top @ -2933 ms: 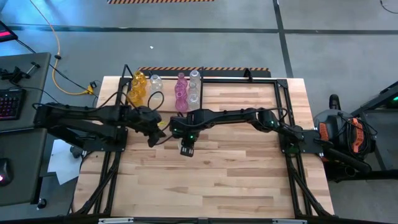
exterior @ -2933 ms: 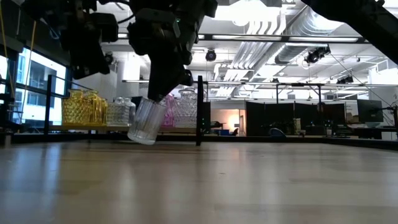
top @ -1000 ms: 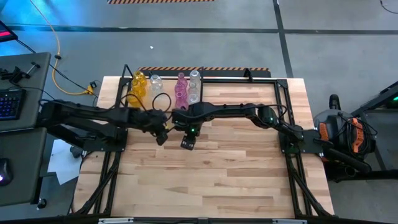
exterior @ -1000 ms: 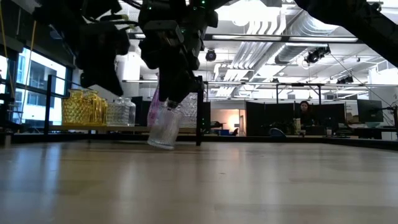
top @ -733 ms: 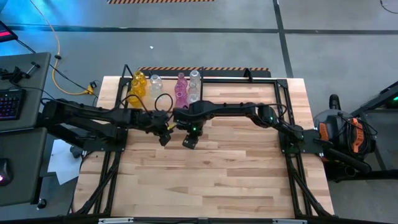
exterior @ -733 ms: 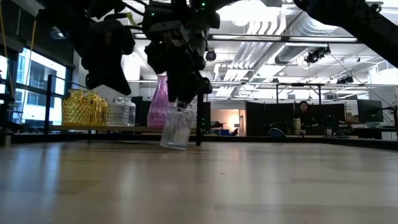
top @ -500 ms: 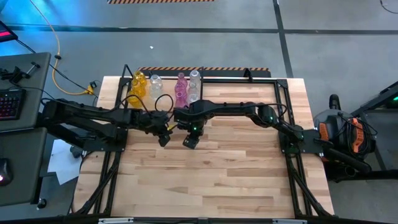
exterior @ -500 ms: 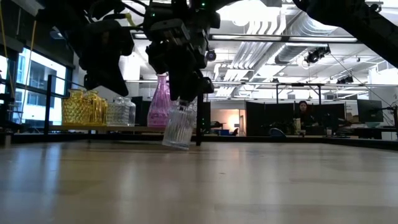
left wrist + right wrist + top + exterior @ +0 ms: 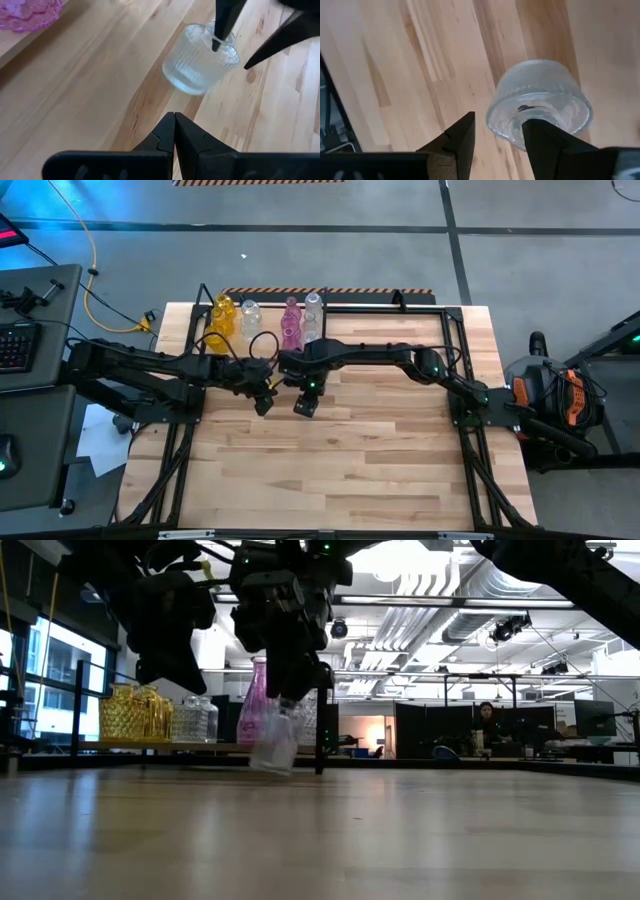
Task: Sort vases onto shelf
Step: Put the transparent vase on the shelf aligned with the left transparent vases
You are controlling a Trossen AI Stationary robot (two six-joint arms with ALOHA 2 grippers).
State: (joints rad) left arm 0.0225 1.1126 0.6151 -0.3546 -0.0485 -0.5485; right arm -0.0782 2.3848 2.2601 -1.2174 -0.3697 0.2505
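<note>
— Is there any writing, label, brand, number or sign to read in these views?

— No. Nothing legible shows on any surface, near or far, in any of the four views.
</note>
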